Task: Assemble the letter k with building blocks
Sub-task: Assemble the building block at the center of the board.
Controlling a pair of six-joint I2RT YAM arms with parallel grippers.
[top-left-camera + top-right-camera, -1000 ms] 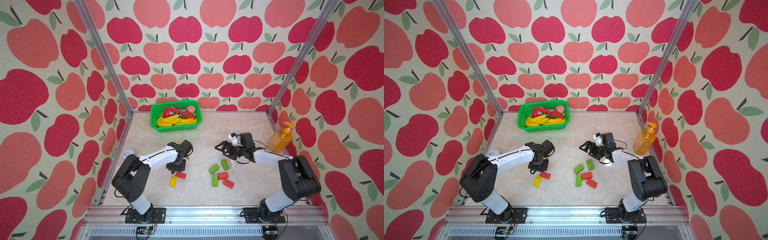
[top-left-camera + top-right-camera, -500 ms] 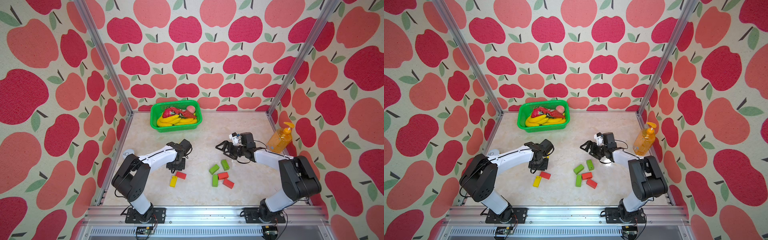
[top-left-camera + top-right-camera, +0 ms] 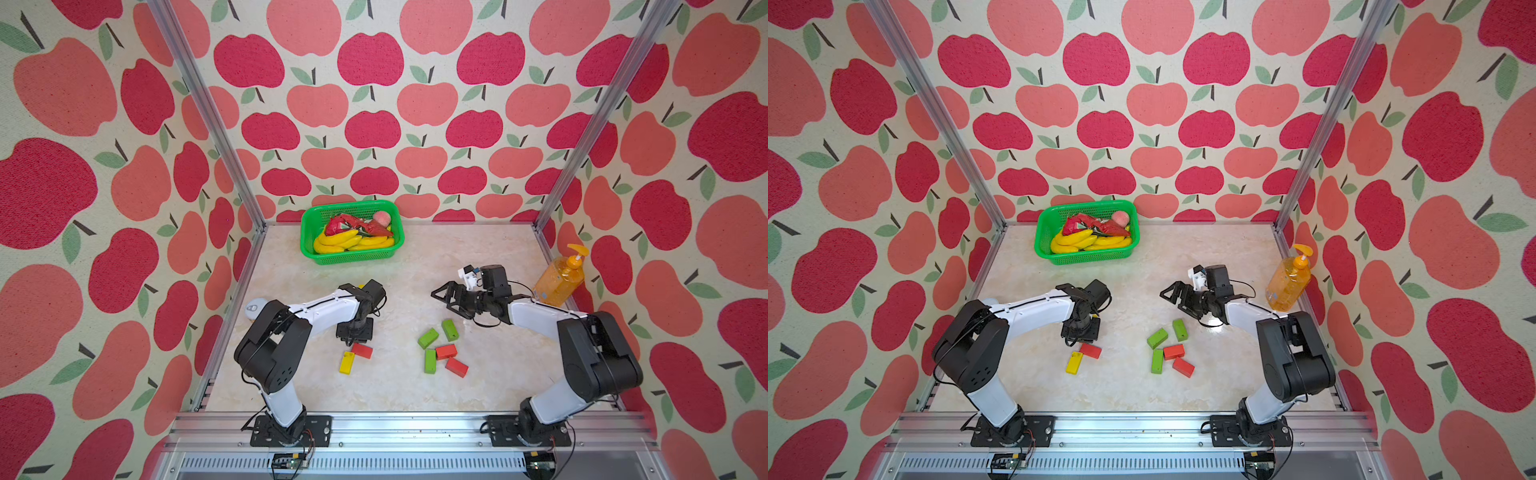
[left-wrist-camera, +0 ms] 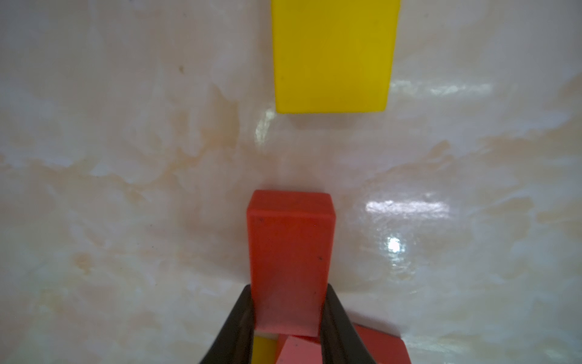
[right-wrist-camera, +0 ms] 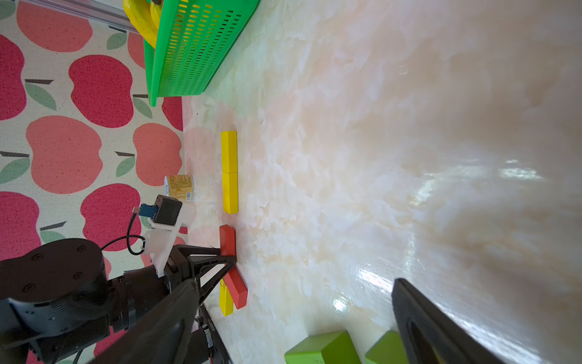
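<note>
My left gripper [image 4: 289, 293] is shut on a red block [image 4: 291, 245], held low at the table. That red block [image 5: 227, 239] lies in line with two yellow blocks [image 5: 229, 151] set end to end, a small gap away from the nearer one [image 4: 332, 56]. In both top views the left gripper [image 3: 355, 332] points down and hides this block. Just in front of it lie a loose red block [image 3: 362, 350] and a yellow one [image 3: 346, 362]. Three green blocks [image 3: 428, 338] and two red ones [image 3: 446, 351] are scattered at centre right. Behind them hovers my right gripper [image 3: 442, 297], open and holding nothing.
A green basket [image 3: 353, 259] with toy bananas and other fruit stands at the back. An orange soap bottle [image 3: 557, 282] is by the right wall. A small can [image 3: 255, 307] sits by the left wall behind my left arm.
</note>
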